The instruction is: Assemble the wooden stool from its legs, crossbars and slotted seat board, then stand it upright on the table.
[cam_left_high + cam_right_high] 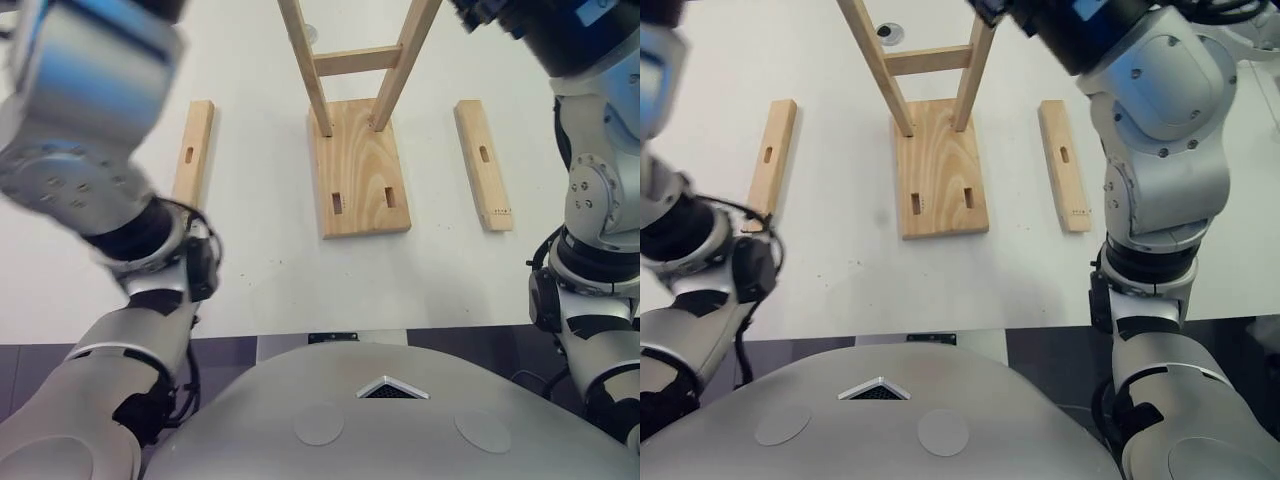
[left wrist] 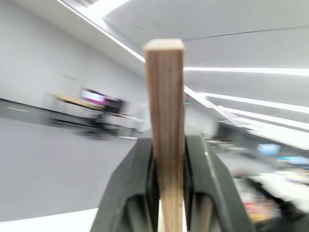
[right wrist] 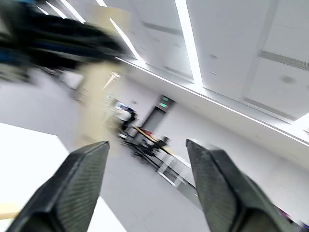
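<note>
The slotted seat board [image 1: 360,185] lies flat on the white table [image 1: 260,270]. Two legs [image 1: 305,65] joined by a crossbar [image 1: 355,60] stand in its far slots; the two near slots are open. My left gripper [image 2: 166,145] is raised above the table and shut on the upper end of a wooden crossbar [image 2: 165,96]. High up beside it, my right gripper [image 3: 147,164] is open with nothing between its fingers; a blurred wooden crossbar [image 3: 99,87] shows beyond it.
Two loose slotted wooden pieces lie flat on either side of the seat board, one to the left [image 1: 195,150] and one to the right [image 1: 483,165]. A small dark round mark [image 1: 887,32] sits on the table behind the legs. The table's near edge [image 1: 330,332] runs just before me.
</note>
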Available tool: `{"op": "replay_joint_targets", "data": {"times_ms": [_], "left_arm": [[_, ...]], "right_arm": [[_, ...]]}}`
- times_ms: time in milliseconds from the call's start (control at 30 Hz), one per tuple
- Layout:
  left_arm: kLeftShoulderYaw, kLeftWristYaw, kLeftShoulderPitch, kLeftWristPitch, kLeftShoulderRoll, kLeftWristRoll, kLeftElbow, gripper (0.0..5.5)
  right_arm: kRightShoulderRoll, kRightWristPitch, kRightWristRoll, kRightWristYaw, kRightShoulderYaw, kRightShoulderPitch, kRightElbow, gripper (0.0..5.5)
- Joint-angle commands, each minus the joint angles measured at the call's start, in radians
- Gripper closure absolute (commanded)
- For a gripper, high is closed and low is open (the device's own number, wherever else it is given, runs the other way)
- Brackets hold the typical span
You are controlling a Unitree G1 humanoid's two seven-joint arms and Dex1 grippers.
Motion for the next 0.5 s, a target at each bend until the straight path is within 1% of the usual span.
{"op": "replay_joint_targets", "data": {"times_ms": [33, 67, 100, 133, 167, 233, 333, 400, 500], "left_arm": [[0.012, -0.254, 0.295, -0.067, 0.292, 0.366, 0.063, 5.1], [-0.041, -0.323, 0.384, -0.134, 0.327, 0.489, 0.113, 5.1], [-0.095, -0.364, 0.451, -0.193, 0.326, 0.58, 0.167, 5.1], [-0.128, -0.386, 0.492, -0.238, 0.308, 0.639, 0.207, 5.1], [-0.146, -0.406, 0.52, -0.29, 0.263, 0.675, 0.254, 5.1], [-0.176, -0.442, 0.583, -0.439, 0.196, 0.785, 0.362, 5.1], [-0.171, -0.494, 0.633, -0.616, 0.104, 0.862, 0.493, 5.1], [-0.126, -0.525, 0.644, -0.682, 0.023, 0.811, 0.533, 5.1], [-0.067, -0.557, 0.634, -0.699, -0.049, 0.723, 0.527, 5.1]], "right_arm": [[-0.002, 0.022, -0.006, -0.066, -0.113, 0.034, -0.004, 2.17], [-0.001, 0.013, -0.016, -0.077, -0.127, 0.046, 0.008, 2.17], [-0.001, -0.001, -0.03, -0.083, -0.126, 0.058, 0.02, 2.17], [0.001, -0.013, -0.04, -0.085, -0.12, 0.068, 0.03, 2.17], [0.003, -0.025, -0.05, -0.089, -0.116, 0.083, 0.037, 2.17], [0.01, -0.044, -0.057, -0.096, -0.12, 0.124, 0.047, 2.17], [0.014, -0.055, -0.061, -0.099, -0.13, 0.177, 0.049, 2.17], [0.016, -0.065, -0.062, -0.095, -0.123, 0.198, 0.055, 2.17], [0.018, -0.075, -0.06, -0.092, -0.118, 0.209, 0.066, 2.17]]}}
